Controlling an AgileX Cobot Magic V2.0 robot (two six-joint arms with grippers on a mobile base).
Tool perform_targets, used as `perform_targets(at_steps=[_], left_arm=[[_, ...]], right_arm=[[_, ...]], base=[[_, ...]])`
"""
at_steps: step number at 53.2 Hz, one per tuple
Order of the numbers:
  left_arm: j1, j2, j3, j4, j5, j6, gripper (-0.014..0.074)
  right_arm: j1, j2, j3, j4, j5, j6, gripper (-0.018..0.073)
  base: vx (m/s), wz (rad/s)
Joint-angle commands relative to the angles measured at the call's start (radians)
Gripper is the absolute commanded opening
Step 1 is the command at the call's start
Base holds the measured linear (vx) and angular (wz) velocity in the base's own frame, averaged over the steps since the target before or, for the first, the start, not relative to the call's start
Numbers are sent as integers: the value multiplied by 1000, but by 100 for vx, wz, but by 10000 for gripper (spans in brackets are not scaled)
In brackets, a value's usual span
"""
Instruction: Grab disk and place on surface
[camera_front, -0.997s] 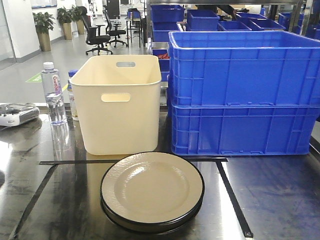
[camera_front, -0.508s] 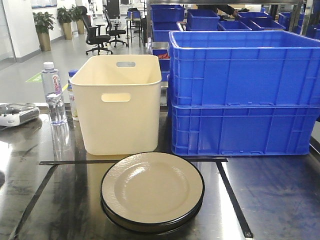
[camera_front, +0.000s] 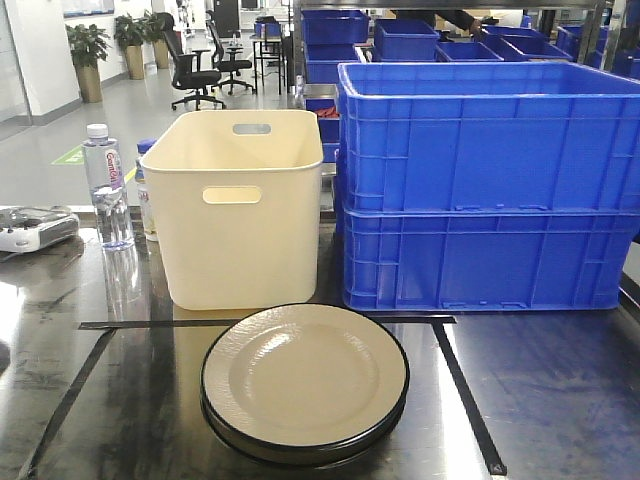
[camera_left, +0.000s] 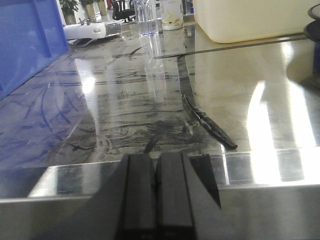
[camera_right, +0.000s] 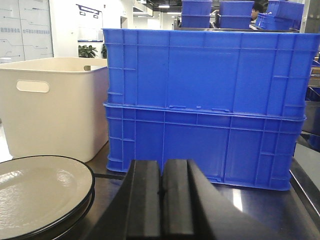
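A cream disk with a black rim lies on top of a small stack inside the black-taped rectangle of the dark glossy surface. The right wrist view shows the disk at the lower left, left of my right gripper, whose black fingers are pressed together with nothing between them. My left gripper is shut and empty, low at the near edge of the surface. The stack's dark edge peeks in at the far right there. Neither gripper appears in the front view.
A cream bin stands behind the stack, with two stacked blue crates to its right. A water bottle and a grey device sit at the left. A strip of black tape is peeling off the tabletop.
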Motion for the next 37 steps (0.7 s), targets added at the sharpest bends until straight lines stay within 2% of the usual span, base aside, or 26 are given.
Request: perform_targets(at_steps=[1,31,37], left_arm=[[-6,-18,12,-3,-81,-9,-2],[-6,-18,12,-3,-77,-9,-2],[-6,-18,12,-3,-77,-9,-2]], right_arm=[[-2,5,-31,-4,15,-8,-9],[-2,5,-31,-4,15,-8,-9],[-2,5,-31,40,34,26,-9]], base=[[0,0],[0,0],[0,0]])
